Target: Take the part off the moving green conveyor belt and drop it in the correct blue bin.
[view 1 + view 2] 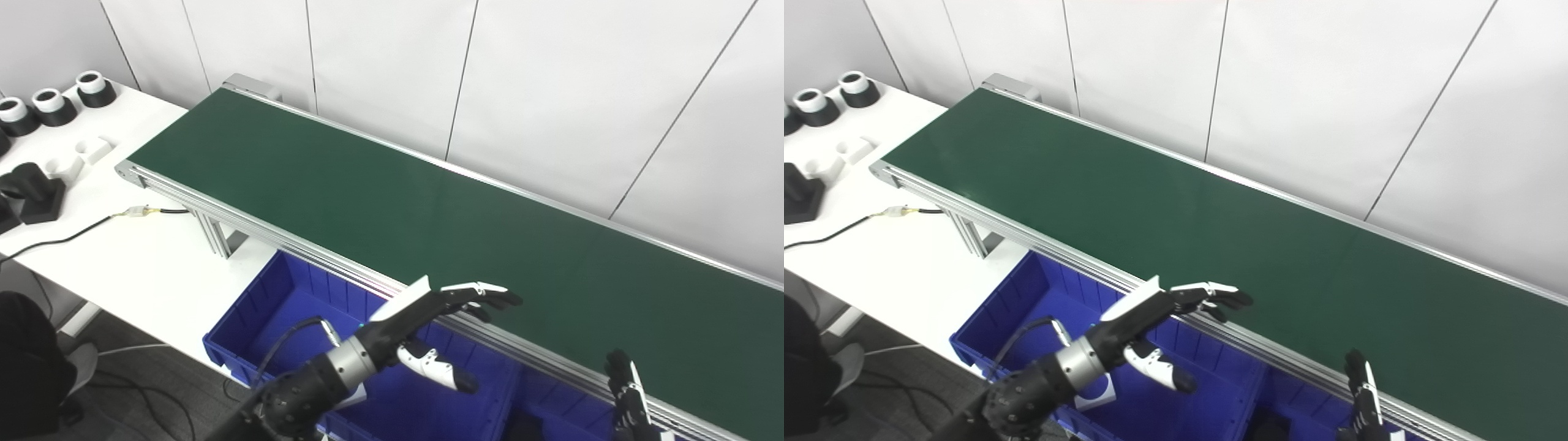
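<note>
presently no part is seen on the green conveyor belt [429,214], whose long axis runs diagonally from upper left to lower right. the left hand [429,318] is held spread and empty over the belt's near edge, above the blue bin [275,318]. the right hand [628,392] is raised beside that edge; its state cannot be told.
</note>
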Available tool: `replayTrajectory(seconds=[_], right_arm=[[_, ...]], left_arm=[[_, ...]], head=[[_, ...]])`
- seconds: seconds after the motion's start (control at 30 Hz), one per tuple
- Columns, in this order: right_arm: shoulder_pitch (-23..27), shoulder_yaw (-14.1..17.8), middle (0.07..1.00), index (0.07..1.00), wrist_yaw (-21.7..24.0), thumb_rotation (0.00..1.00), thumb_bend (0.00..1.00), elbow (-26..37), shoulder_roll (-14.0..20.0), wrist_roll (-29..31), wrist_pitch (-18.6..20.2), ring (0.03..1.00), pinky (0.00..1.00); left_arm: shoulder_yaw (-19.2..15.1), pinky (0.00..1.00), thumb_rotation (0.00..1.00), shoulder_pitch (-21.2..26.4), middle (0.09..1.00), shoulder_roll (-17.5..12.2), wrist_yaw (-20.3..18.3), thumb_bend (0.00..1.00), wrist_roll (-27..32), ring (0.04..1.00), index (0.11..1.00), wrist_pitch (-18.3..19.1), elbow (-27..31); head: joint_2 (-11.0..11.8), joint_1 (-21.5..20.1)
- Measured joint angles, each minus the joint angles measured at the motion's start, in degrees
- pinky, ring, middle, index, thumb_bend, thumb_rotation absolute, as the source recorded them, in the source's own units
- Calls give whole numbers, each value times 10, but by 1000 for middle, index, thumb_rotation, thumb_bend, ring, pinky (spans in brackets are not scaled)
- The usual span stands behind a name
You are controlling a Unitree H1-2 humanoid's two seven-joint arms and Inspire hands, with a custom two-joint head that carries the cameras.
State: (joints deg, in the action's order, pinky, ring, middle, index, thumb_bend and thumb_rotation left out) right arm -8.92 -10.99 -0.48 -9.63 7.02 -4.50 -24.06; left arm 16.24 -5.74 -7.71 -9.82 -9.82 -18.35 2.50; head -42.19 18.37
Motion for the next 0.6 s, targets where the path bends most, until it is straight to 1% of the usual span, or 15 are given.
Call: replayTrajectory(seconds=[0.03,0.07,0.1,0.13,0.17,0.2,0.23,0.33,0.37,0.4,0.43,0.47,0.53,0.57,0.6], right_arm=[[-2,-1,964,958,-5,1000,830,0,2,-2,0,973,997],[-3,-3,966,960,-15,1000,823,0,4,-9,0,971,995],[-4,-6,966,957,-22,1000,828,0,7,-15,0,971,992],[-6,-10,965,953,-31,1000,839,0,8,-20,0,971,989],[-8,-18,964,948,-52,1000,850,-1,7,-32,0,971,986],[-9,-20,967,947,-57,1000,860,-1,7,-34,0,972,985],[-10,-29,969,947,-72,1000,874,-2,7,-42,0,972,986],[-11,-47,978,953,-104,1000,891,-13,5,-46,0,989,998],[-11,-54,979,953,-111,1000,892,-19,5,-46,0,990,999],[-10,-61,975,950,-119,1000,896,-27,6,-46,0,986,995],[-10,-66,975,954,-127,1000,888,-31,6,-47,0,984,992],[-9,-72,976,959,-140,1000,876,-36,7,-52,0,982,992],[-2,-87,975,958,-170,1000,867,-53,9,-61,0,981,992],[1,-94,974,958,-183,1000,866,-62,9,-64,-1,981,991],[5,-103,972,956,-202,1000,862,-70,9,-66,-5,979,984]], left_arm=[[1,890,769,3,929,9,5,942,-9,934,897,-7,-19],[3,895,782,6,949,21,10,950,-17,945,912,-17,-42],[4,902,787,8,960,27,12,952,-22,953,921,-17,-52],[6,911,789,9,968,31,14,953,-25,959,929,-20,-59],[10,920,792,13,976,37,14,953,-28,967,938,-32,-72],[11,923,789,16,983,38,14,951,-28,974,946,-35,-79],[12,917,788,21,986,40,14,950,-28,975,949,-41,-93],[21,879,777,37,986,45,15,935,-33,971,942,-55,-138],[26,877,776,41,986,46,18,934,-35,971,941,-58,-149],[34,891,772,44,985,47,21,923,-39,973,936,-60,-156],[42,922,768,45,988,46,28,912,-46,983,932,-61,-160],[49,959,779,46,992,46,35,907,-52,994,932,-62,-165],[66,986,801,50,991,44,58,891,-57,994,931,-65,-186],[74,991,806,52,990,42,71,887,-57,993,930,-66,-198],[83,972,831,54,993,34,90,883,-56,995,935,-66,-212]], head=[[5,-17],[10,-59],[12,-75],[12,-76],[18,-117],[20,-127],[29,-144],[48,-147],[48,-147],[54,-149],[68,-162],[88,-183],[90,-187],[105,-209],[108,-213]])
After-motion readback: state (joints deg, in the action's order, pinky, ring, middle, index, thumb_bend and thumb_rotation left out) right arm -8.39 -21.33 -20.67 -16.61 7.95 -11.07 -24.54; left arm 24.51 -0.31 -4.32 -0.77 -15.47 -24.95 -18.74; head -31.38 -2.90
